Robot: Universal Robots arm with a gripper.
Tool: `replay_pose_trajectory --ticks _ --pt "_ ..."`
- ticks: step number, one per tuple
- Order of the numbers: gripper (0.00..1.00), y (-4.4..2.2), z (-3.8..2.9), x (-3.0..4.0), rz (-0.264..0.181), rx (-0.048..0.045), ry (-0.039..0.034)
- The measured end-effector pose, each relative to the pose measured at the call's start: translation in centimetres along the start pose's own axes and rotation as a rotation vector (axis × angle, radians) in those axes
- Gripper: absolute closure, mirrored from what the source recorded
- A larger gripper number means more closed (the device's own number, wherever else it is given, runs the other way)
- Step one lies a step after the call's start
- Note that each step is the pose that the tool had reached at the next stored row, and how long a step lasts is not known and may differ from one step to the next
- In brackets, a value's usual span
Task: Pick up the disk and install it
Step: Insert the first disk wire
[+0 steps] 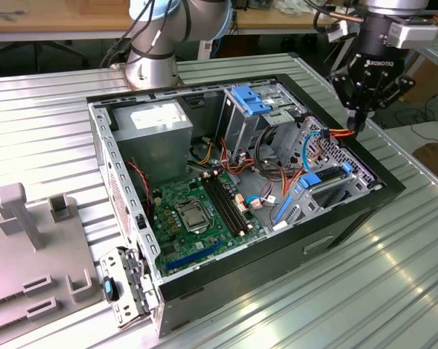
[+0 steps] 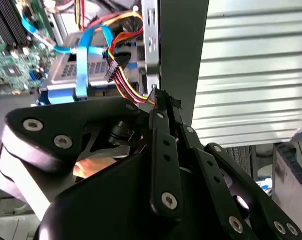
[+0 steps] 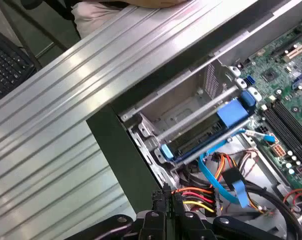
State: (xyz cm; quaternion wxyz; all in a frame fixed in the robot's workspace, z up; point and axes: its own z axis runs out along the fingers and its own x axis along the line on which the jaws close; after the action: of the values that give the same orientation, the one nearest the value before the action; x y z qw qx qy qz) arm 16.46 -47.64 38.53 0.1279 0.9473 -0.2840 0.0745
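The disk [image 1: 326, 187], dark grey in a bright blue frame, lies flat in the low bay at the open computer case's [image 1: 364, 207] side on the exterior view's right. In both wrist views the disk [image 2: 65, 70] [image 3: 201, 144] sits under metal rails, with a flat blue cable and a red, yellow and orange wire bundle [image 2: 123, 75] near it. My gripper [image 1: 357, 125] hangs just above the case wall beside that bay. Its fingers [image 2: 161, 100] are closed on the wire plug [image 3: 191, 200].
Inside the case are the green motherboard [image 1: 197, 211], a grey power supply [image 1: 157, 127] and an upper metal bay with a blue ribbed clip [image 1: 251, 98]. A grey fixture [image 1: 30, 240] stands at the exterior view's left. The ribbed metal table [image 1: 393, 276] surrounds the case.
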Motion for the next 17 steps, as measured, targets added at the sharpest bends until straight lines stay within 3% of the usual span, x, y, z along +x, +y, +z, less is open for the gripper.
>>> replay_pose_trajectory --ticks 2,3,4,5,6,11,17 --pt "0.83 0.65 0.23 0.41 0.000 0.0051 -0.0034" --pt "0.83 0.84 0.30 0.52 0.002 0.0240 -0.0161" --pt "0.83 1.10 0.38 0.67 0.005 0.0618 -0.0416" --pt "0.83 1.31 0.45 0.80 0.008 0.0933 -0.0628" --pt "0.83 1.45 0.50 0.89 0.009 0.1070 -0.0720" --pt "0.83 2.83 0.99 1.75 0.009 0.1084 -0.0731" --pt "0.83 3.00 1.03 1.82 0.035 0.1036 -0.0770"
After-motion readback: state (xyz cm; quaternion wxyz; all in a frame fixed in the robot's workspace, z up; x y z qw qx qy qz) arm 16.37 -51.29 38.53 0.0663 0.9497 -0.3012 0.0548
